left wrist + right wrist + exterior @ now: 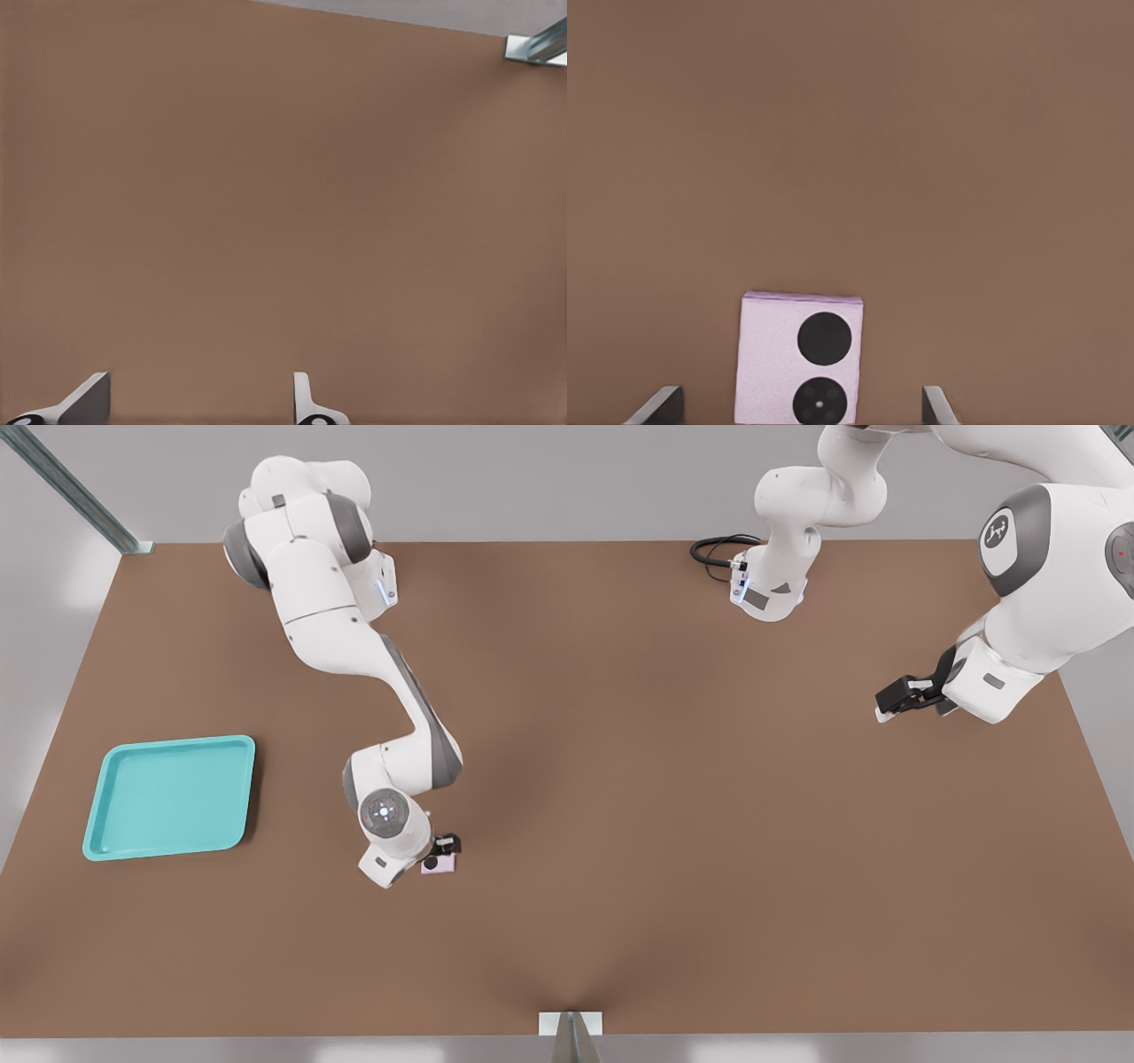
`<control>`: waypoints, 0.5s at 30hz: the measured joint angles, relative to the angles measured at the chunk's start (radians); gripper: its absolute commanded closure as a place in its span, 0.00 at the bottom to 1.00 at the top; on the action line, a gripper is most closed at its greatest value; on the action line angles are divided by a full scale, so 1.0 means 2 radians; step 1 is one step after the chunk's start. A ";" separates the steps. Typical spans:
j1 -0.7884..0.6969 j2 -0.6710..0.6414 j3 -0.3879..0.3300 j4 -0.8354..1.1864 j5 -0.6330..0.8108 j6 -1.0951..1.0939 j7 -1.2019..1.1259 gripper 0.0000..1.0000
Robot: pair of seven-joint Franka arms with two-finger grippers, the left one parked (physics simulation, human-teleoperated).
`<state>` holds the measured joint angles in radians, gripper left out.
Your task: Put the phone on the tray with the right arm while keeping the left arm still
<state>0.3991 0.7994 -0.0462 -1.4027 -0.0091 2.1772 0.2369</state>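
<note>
Front view: the right arm [390,691] reaches down over the brown desk [673,797], its claw [443,853] low at the phone [440,863]. The phone is pale pink and lies flat on the desk just toward the front view's right of the arm's wrist; the black fingers partly cover it. The tray [170,796] sits turquoise on the desk, well apart from the phone, toward the front view's left, with nothing in it. Right wrist view: the phone [800,359] shows its back (two round black lenses, one above the other), lying slightly askew between the two fingertips [658,405]. The fingers are spread apart, a strip of bare desk [921,159] visible between each tip and the phone's edges, so neither touches it. The phone lies nearer one fingertip than the other.
</note>
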 measured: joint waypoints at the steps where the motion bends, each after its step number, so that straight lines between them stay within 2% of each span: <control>1: 0.000 0.004 0.001 -0.006 0.000 0.015 0.004 0.00; 7: -0.005 0.012 0.002 -0.055 0.000 0.089 0.025 0.00; 15: -0.006 0.011 0.002 -0.068 0.009 0.125 0.046 0.00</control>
<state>0.3866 0.8221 -0.0429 -1.5397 0.0088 2.4275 0.3284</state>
